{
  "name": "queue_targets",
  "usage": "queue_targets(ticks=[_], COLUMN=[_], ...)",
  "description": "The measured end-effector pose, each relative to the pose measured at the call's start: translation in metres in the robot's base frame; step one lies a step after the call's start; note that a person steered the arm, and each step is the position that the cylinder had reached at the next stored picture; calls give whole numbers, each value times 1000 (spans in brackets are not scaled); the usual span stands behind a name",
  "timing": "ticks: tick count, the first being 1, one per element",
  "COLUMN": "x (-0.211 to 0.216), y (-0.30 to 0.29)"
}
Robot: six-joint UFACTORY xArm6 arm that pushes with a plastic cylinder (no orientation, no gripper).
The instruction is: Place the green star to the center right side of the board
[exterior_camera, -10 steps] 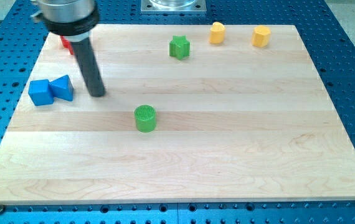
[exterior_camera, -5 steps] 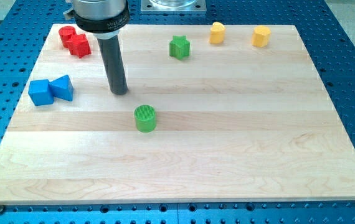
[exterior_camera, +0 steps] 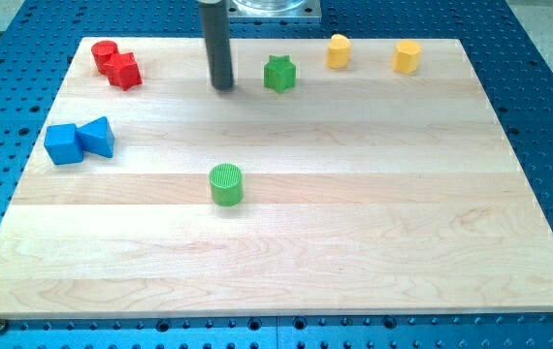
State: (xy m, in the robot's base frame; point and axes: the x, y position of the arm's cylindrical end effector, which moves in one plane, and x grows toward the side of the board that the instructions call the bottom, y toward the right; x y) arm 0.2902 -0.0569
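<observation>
The green star (exterior_camera: 279, 74) lies near the view's top edge of the wooden board (exterior_camera: 374, 213), a little left of its middle. My tip (exterior_camera: 222, 86) rests on the board to the star's left, a short gap away, not touching it. The dark rod rises straight up out of the view's top.
A green cylinder (exterior_camera: 226, 184) stands below the tip, mid-board. Two yellow blocks (exterior_camera: 339, 50) (exterior_camera: 407, 56) sit at the view's top right. Two red blocks (exterior_camera: 116, 65) are at the top left. A blue cube (exterior_camera: 61, 143) and a blue triangular block (exterior_camera: 98, 138) are at the left.
My tip has moved from beside the blue blocks toward the view's top and right, to just left of the green star. No block has moved.
</observation>
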Motion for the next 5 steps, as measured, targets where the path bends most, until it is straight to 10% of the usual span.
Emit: queue_targets(ticks=[3,5], x=[59,59], y=[95,38])
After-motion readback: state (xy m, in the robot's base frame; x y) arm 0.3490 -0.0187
